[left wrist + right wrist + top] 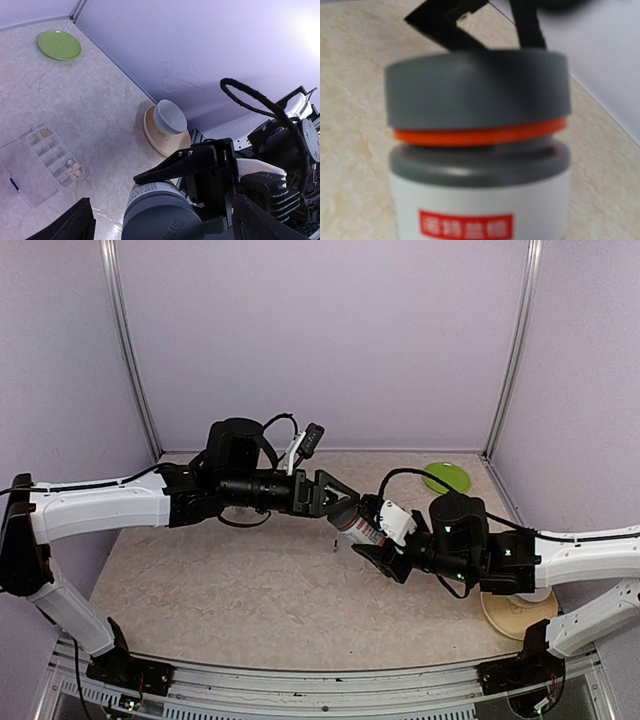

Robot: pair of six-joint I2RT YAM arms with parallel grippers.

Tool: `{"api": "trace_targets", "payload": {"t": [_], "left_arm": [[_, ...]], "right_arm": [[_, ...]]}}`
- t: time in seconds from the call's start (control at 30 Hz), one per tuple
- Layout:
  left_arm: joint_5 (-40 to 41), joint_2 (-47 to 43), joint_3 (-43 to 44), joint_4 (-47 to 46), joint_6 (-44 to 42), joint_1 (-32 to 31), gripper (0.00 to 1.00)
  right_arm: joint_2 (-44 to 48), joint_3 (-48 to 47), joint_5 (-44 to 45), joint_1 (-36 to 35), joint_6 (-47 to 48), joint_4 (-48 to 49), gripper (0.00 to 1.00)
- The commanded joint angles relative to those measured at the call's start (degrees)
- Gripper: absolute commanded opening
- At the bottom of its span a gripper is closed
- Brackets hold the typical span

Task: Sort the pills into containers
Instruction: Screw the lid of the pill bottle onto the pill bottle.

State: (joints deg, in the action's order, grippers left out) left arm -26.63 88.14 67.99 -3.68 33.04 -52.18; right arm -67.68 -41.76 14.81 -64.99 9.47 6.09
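Right claw (372, 540): closed around bottle (357, 525) body, grey cap (162, 217) on. Left claw (347, 497): spread wide at cap, gripping nothing. Containers (52, 157), pill (14, 184): on table (230, 580) below. Close squarely on cap before twisting; hold bottle steady.

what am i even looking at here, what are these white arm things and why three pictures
Two robot arms are bolted to the near edge of a table. One picture looks down from above; the other two come from cameras on each wrist. The right gripper holds a white pill bottle with a grey cap and an orange ring. The left gripper stands open right at the cap. On the table lie a clear pill box with a few pale pills in it, a dark blue strip on its lid half, a green plate and a white bowl on a tan plate.
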Motion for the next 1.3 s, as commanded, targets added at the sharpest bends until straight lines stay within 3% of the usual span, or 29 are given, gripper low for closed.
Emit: {"api": "trace_targets", "payload": {"t": [0.0, 0.27, 0.53, 0.97, 1.27], "left_arm": [[1.24, 1.86, 3.24, 5.11, 0.28, -0.54, 0.91], [2.76, 2.48, 4.66, 7.35, -0.19, -0.55, 0.78], [2.60, 3.24, 4.95, 7.32, -0.95, -0.64, 0.51], [-0.56, 1.80, 2.47, 3.68, -6.08, -0.90, 0.49], [-10.98, -0.77, 0.21, 1.79, -16.83, -0.99, 0.48]], "right_arm": [[-0.65, -3.03, 2.71, -0.43, 1.75, -0.81, 0.13], [-1.27, -3.32, 3.72, -0.47, 2.50, -1.04, 0.13], [-1.68, -3.91, 3.75, -0.46, 1.54, -1.45, 0.13], [-0.61, -5.88, -6.33, 0.11, -8.67, -2.26, 0.13], [3.30, -4.41, -19.92, 4.83, -16.03, -1.20, 0.14]]}}
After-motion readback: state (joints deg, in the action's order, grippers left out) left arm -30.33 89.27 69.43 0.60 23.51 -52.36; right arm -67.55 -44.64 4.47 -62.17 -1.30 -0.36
